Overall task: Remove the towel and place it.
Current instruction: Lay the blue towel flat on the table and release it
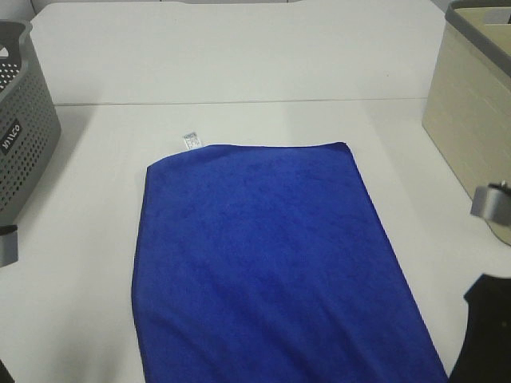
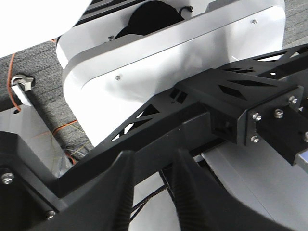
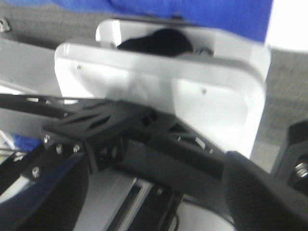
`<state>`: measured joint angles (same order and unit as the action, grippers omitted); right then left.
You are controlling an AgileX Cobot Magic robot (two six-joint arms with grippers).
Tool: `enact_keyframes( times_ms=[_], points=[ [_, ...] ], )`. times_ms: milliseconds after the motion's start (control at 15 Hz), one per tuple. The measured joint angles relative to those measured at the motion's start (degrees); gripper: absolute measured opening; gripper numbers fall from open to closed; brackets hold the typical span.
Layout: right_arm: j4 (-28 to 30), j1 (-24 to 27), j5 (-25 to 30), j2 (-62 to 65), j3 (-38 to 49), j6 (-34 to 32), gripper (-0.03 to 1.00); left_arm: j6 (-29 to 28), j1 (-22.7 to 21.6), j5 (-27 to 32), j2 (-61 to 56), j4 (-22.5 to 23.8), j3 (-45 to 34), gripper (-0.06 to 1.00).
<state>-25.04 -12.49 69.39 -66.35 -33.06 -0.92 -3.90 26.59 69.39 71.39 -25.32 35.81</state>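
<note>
You can't see the near end of the royal-blue plush rectangular towel (image 1: pixel 263 263), cut by the high view's bottom edge, nor read its small white corner tag (image 1: pixel 190 140).

Both arms barely enter the exterior view: only a grey link of the left arm (image 1: pixel 6 243) and a grey link plus a black section of the right arm (image 1: pixel 485 327) show at the 2 near sides. The left gripper (image 2: pixel 153 161) is empty, its 2 black ribbed fingers (image 2: pixel 122 190) parted by a narrow gap, and it faces the robot's own white housing (image 2: pixel 159 62). The right gripper (image 3: pixel 154 163) is empty too, its 2 textured fingers (image 3: pixel 257 192) spread wide apart, facing the same housing.
</note>
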Motion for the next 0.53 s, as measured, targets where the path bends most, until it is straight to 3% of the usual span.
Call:
enact_keyframes(
  times_ms=[133,267,400,533],
  points=[
    [5.39,0.11,0.00,-0.06,-7.28,0.00,0.76,-1.09,0.00,0.00,0.00,2.23,2.64,0.35],
    [10.83,0.23,0.00,-1.49,-14.61,-0.34,0.76,-3.78,0.00,0.00,0.00,7.39,6.19,0.43],
    [12.83,0.23,0.06,-5.61,-20.91,-0.63,0.76,-6.36,-1.20,0.00,0.00,12.55,9.68,0.45],
    [13.18,0.40,0.11,-10.08,-25.78,-0.11,0.76,-6.99,-4.41,0.00,0.06,14.44,12.20,0.45]
  ],
)
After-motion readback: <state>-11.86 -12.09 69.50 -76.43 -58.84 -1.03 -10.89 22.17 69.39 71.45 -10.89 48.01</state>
